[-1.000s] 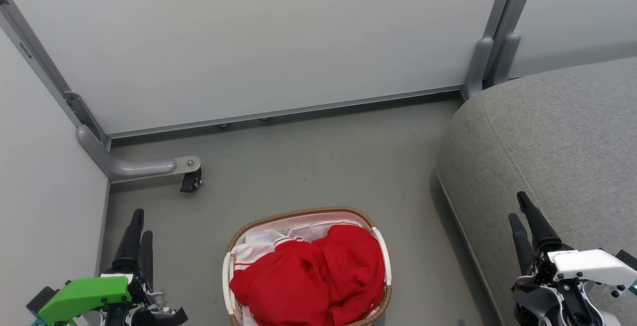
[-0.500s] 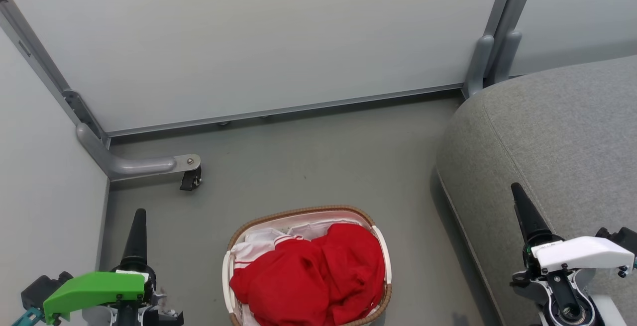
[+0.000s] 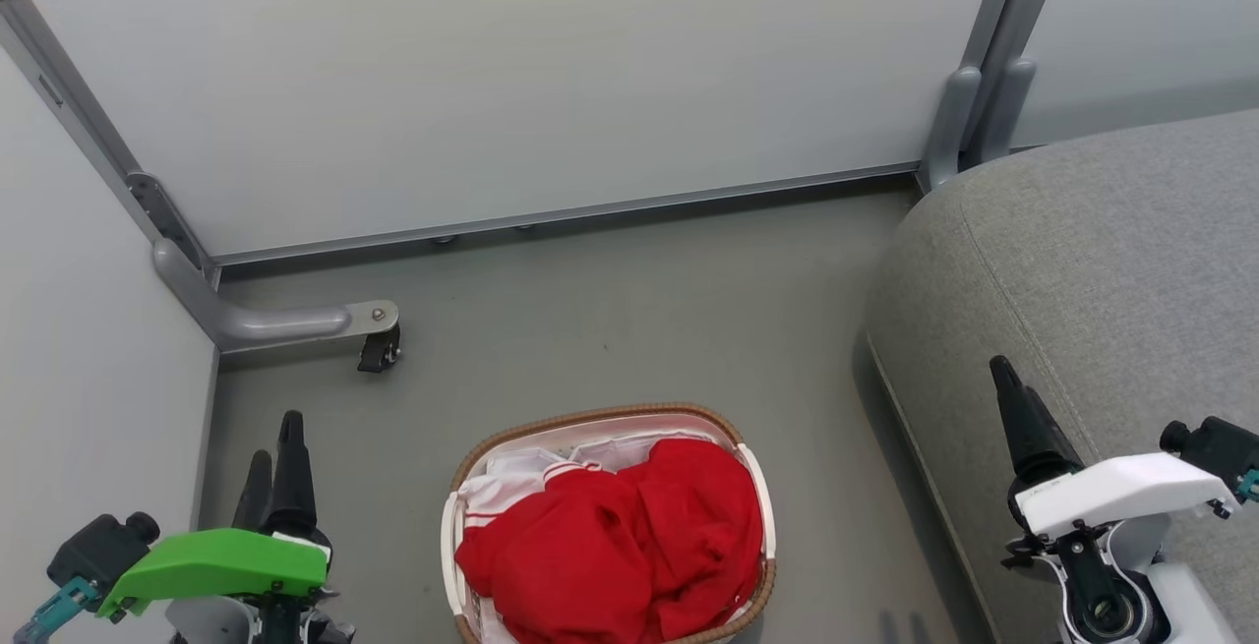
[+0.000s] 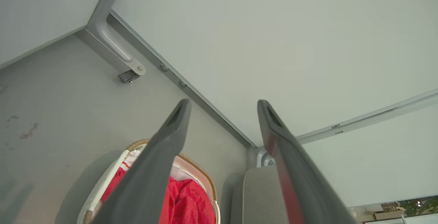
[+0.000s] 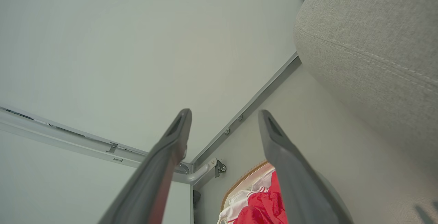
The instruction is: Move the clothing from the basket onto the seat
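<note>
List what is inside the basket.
The basket holds a heap of red clothing, with a white, red-striped part at its left and white fabric along the far wall. The heap hides the basket's bottom and anything beneath it.

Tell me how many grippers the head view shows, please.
2. The left gripper is at the lower left, beside the basket; the right gripper is at the lower right, beside the seat. Both stand open.
</note>
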